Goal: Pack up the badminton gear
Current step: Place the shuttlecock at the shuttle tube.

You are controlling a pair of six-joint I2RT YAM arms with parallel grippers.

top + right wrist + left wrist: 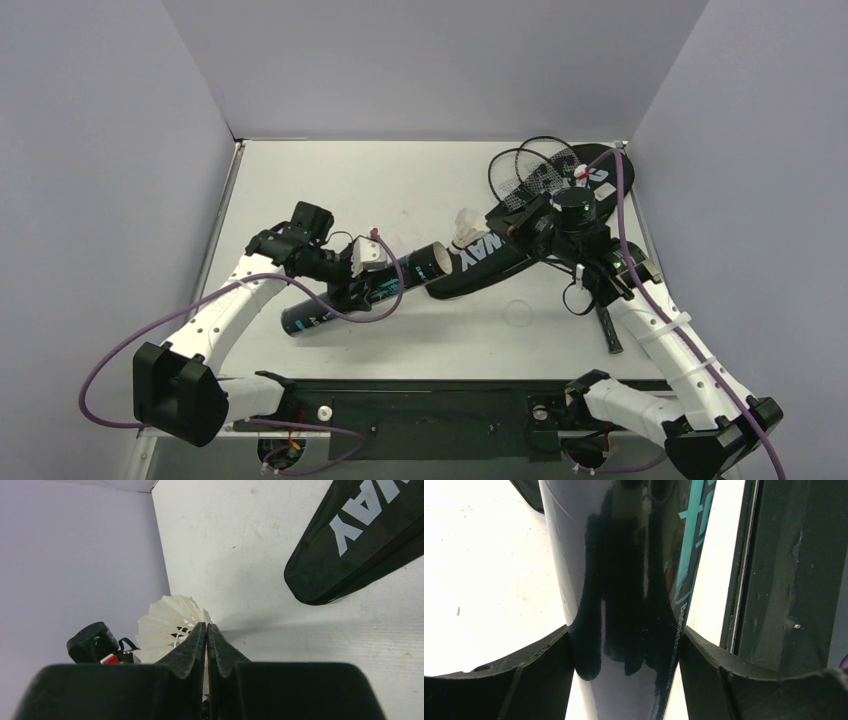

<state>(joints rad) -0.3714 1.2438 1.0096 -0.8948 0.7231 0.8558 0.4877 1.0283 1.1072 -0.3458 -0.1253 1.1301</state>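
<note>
Within left pincer (625, 632), black tube (624, 555)

L arm (225, 310) rises from its base at the near-left corner, elbow bent, forearm angled twd table centre. L gripper (626, 680) sits low, jaws spread wide, both fingers (539, 675) pressed vs opposite sides of the tube (624, 555). R arm (670, 345) stretches fwd & inward from the near-right base, wrist held high. R gripper (206, 627): jaws tight together, tips pinching the feathers of a shuttlecock (165, 620).
</note>
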